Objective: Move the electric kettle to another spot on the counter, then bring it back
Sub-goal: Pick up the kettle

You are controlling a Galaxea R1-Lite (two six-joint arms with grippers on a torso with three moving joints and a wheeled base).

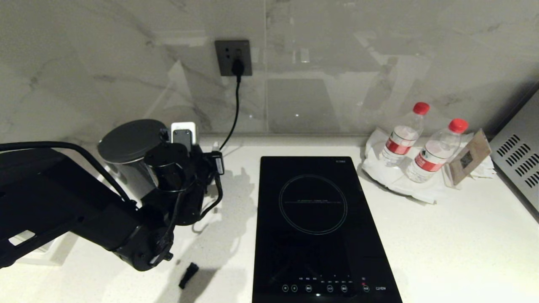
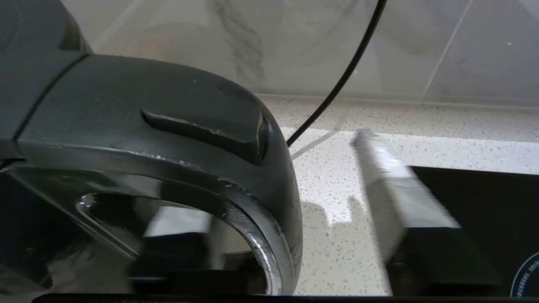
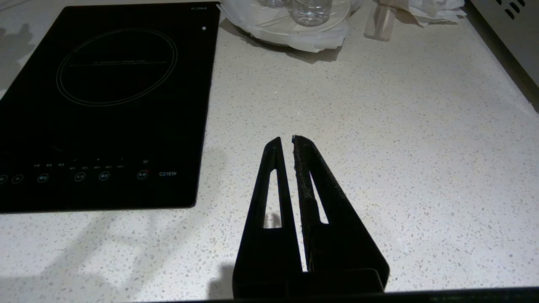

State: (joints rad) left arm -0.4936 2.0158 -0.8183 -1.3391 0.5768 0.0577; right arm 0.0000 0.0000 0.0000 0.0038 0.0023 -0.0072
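Note:
The electric kettle stands at the back left of the counter, its flat round lid facing up. My left gripper reaches in at its loop handle. In the left wrist view the gripper straddles that handle: one blurred finger shows through the loop, and the other finger stands on the cooktop side with a strip of counter between it and the handle. The right gripper hangs shut and empty over bare counter to the right of the cooktop, out of the head view.
A black glass cooktop lies in the middle. A cord runs down from the wall socket. Two water bottles and a card sit on white paper at the back right beside a metal appliance. A small black piece lies near the front.

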